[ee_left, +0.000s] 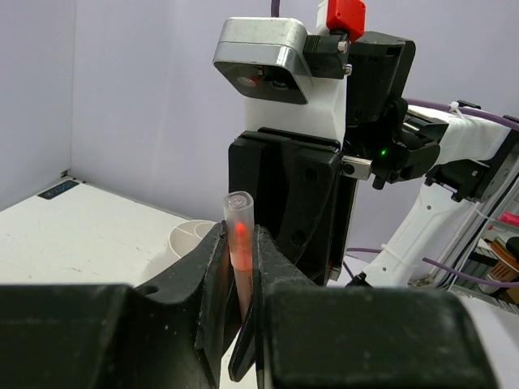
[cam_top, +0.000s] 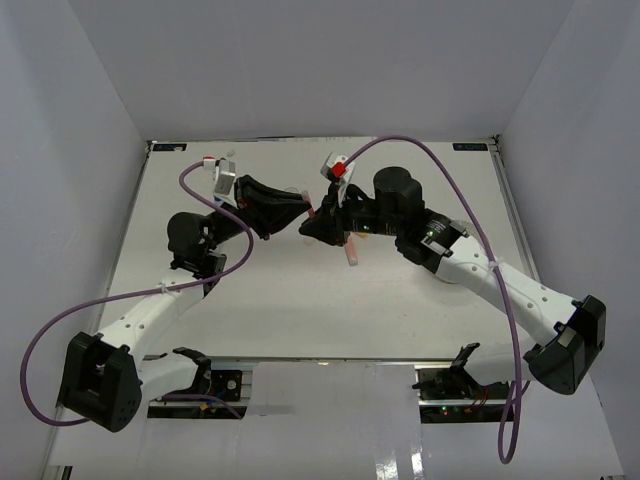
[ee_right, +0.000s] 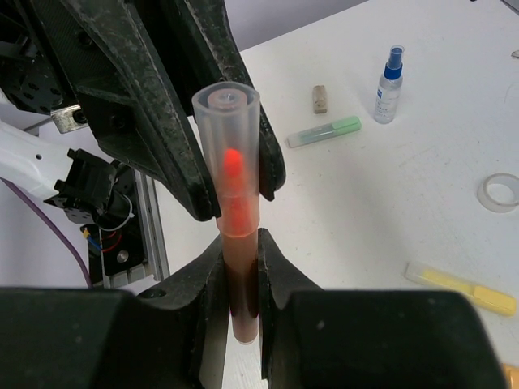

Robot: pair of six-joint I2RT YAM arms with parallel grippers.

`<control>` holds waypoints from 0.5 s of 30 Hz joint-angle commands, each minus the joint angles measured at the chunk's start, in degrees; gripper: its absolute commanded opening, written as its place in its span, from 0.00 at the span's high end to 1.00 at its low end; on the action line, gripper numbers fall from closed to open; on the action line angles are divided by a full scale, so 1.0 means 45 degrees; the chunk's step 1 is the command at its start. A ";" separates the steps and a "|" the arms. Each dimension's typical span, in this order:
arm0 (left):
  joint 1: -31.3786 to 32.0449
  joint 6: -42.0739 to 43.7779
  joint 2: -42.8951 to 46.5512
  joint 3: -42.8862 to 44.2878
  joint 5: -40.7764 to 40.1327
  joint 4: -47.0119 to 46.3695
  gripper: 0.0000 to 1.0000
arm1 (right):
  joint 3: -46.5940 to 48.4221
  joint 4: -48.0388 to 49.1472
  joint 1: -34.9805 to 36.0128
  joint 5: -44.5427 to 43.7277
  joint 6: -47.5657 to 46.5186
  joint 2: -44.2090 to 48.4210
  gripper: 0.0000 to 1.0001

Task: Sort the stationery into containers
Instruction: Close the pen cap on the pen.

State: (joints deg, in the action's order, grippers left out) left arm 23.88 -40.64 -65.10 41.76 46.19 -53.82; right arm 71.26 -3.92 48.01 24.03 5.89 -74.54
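Observation:
An orange marker (ee_right: pixel 231 162) with a clear cap stands upright between both grippers above the middle of the table. My right gripper (ee_right: pixel 241 275) is shut on its brownish barrel. My left gripper (ee_left: pixel 241 259) is shut on the same marker (ee_left: pixel 239 231) higher up, near the cap; its black fingers (ee_right: pixel 162 121) show behind the cap in the right wrist view. In the top view the two grippers meet tip to tip, left (cam_top: pixel 298 208) and right (cam_top: pixel 320 224). A piece of the white tub (ee_left: pixel 188 237) shows behind the left jaws.
On the white table lie a green highlighter (ee_right: pixel 324 131), a small eraser (ee_right: pixel 320 98), a blue-capped bottle (ee_right: pixel 390 85), a clear tape ring (ee_right: pixel 500 192) and a yellow highlighter (ee_right: pixel 462 289). A pinkish stick (cam_top: pixel 352 257) lies under the right wrist. White walls enclose the table.

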 commanded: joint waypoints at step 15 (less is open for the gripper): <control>0.0514 0.1239 -0.1099 -0.1329 0.3192 0.4305 1.00 | 0.3362 0.5930 -0.0688 -0.0477 0.0058 0.0843 0.92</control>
State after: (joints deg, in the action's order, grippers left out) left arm 24.40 -37.85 -66.06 42.26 45.17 -52.51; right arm 73.80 -7.25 46.92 24.12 5.10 -75.46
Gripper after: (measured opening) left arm 0.242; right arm 0.198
